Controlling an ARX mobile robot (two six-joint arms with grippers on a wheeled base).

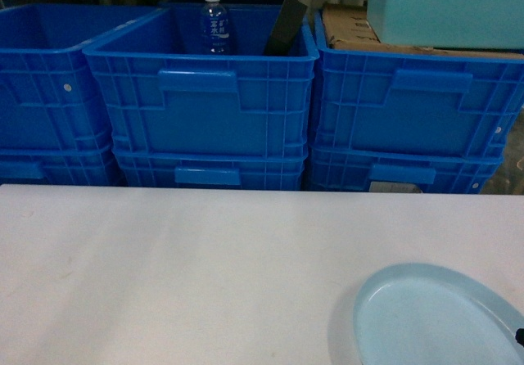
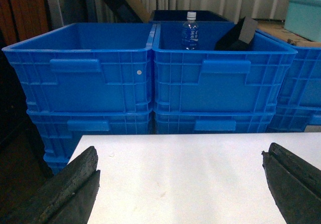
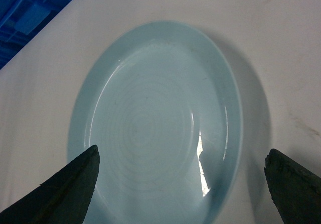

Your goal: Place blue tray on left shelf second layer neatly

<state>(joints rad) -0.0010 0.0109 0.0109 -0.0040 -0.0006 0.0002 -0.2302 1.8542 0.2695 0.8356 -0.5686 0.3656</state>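
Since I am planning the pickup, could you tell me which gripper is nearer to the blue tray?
The right gripper: it hovers open directly over the blue tray. The left gripper is open above bare white table, with no tray in its view.

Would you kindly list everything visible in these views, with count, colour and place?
blue tray: one, pale blue, on the table's near right, empty.
table: one, white, in front.
crates: at least six, royal blue, stacked in three columns behind the table.
bottle: one, clear with blue label, upright in the middle top crate.
black object: one, leaning in the same crate.
teal box: one, on cardboard atop the right crate.
left gripper: open, over bare table.
right gripper: open, above the tray.
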